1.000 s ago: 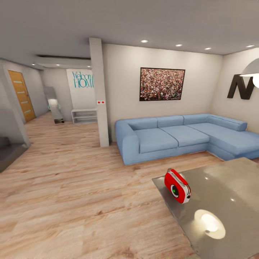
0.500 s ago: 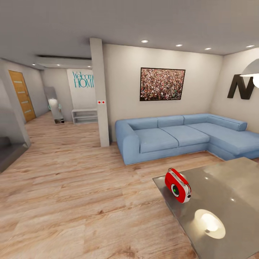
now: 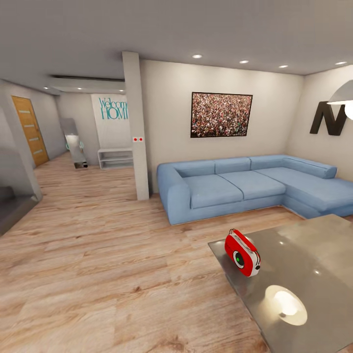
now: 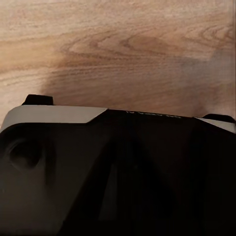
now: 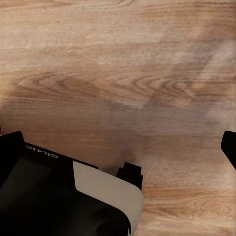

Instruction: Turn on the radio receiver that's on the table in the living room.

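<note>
**A:** What has changed over the last second?

**B:** Very little. A second ago the whole head view sat a touch further left; the pillar [image 3: 136, 125] and the radio [image 3: 242, 253] have since slid slightly rightward together, so that is the camera turning, not the things moving. Between half a second ago and now the view is practically the same. My judgement: the robot has settled its heading with the radio in sight but is still well apart from it, so an approach to the worktop [image 3: 304, 264] would be needed before anything can be pressed.

**A:** Where does the radio lie?

**B:** It stands upright near the corner of the worktop closest to the sofa [image 3: 245, 186], angled so its front faces the robot's left. Whether it is switched on I cannot tell from here.

**A:** Materials and shapes?

**B:** The radio is a small rounded red box, glossy like plastic, with a white band and a dark round dial green at its centre. The worktop is a grey, glassy slab that mirrors the hanging lamp [image 3: 343, 100] as a bright patch. The sofa is a blue L-shaped piece, matte and cushioned. The floor [image 3: 98, 255] is warm wood-grain planking.

**A:** And the pincers?

**B:** Both wrist views look down past dark robot housing at the planks; whether either pincer stands apart or together, I cannot tell.
</note>
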Robot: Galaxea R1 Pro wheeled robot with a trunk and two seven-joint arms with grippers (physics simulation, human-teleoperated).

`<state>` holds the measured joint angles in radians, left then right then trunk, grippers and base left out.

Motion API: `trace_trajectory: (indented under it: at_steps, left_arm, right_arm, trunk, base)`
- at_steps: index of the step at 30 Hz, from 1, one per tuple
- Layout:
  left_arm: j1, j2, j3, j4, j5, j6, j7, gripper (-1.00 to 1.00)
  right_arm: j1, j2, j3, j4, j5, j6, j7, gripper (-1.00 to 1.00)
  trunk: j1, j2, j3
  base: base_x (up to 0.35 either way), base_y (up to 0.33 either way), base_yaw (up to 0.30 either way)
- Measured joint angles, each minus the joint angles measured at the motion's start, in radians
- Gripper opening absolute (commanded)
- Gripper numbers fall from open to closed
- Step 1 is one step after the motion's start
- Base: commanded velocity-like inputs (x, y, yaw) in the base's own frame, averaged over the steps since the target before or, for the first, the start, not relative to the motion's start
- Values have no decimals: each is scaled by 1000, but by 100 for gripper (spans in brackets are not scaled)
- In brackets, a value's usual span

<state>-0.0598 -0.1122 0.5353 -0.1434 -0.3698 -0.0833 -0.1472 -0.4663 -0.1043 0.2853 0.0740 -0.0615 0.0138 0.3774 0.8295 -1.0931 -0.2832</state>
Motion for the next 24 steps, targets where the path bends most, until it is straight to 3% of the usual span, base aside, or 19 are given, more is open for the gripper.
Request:
trace_trajectory:
  at_steps: [24]
  left_arm:
    - [0, -3, 0, 4, 2, 0, 0, -100]
  right_arm:
    - [0, 0, 0, 0, 0, 0, 0, 100]
  trunk:
    - [0, 0, 0]
  base:
    - [0, 0, 0]
